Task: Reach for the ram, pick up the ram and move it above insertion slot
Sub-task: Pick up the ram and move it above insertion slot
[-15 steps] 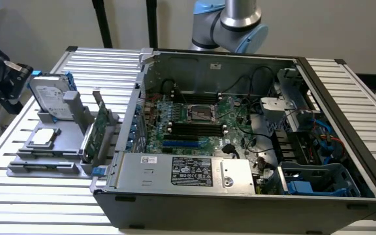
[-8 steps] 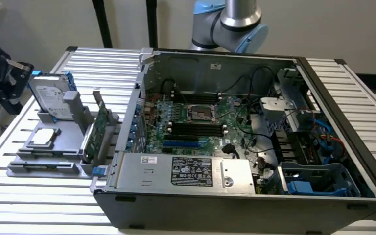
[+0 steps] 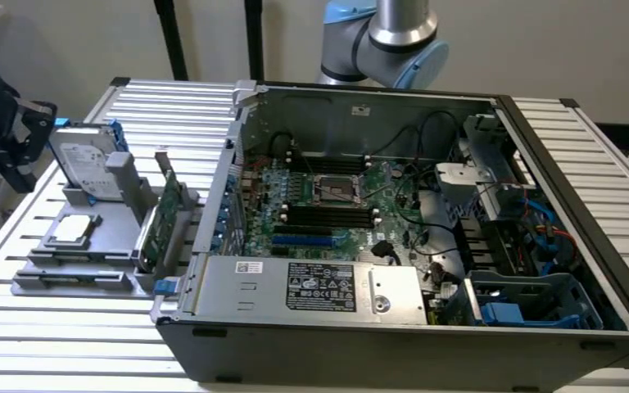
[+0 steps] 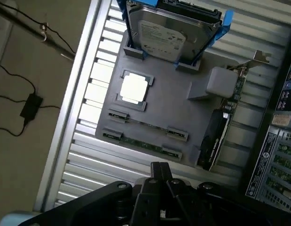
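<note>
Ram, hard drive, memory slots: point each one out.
ram [image 4: 140, 143]: wrist view, midway along the thin green stick.
hard drive [image 4: 171, 30]: wrist view, on its silver labelled face.
memory slots [image 3: 326, 214]: exterior view, middle of one long black socket.

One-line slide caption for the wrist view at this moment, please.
Gripper near the grey tray; ram stands upright along its near edge, hard drive stands at the far end.
</note>
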Available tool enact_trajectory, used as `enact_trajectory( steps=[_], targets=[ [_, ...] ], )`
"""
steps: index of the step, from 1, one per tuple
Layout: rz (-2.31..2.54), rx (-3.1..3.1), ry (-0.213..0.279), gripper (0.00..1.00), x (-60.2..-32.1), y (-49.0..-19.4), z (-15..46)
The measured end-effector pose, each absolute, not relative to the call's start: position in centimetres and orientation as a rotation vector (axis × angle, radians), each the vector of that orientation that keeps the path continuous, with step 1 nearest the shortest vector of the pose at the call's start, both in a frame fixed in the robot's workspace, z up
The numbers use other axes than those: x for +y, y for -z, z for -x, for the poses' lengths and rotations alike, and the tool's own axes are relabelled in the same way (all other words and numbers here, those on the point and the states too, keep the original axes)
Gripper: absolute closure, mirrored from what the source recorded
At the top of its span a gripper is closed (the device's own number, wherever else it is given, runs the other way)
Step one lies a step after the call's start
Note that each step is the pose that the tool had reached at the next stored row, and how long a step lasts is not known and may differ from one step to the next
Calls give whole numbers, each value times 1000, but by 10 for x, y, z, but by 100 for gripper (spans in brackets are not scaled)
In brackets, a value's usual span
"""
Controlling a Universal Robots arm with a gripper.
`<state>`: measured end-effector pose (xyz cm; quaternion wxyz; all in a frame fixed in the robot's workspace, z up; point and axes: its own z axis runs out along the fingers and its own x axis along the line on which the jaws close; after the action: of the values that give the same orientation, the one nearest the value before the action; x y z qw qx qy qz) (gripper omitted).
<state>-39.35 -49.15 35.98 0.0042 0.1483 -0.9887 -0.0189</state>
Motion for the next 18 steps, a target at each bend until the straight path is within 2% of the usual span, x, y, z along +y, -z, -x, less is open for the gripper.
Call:
enact_trajectory(
  steps=[18],
  targets=[
    [-962, -2975, 56, 89, -492, -355, 393]
  ],
)
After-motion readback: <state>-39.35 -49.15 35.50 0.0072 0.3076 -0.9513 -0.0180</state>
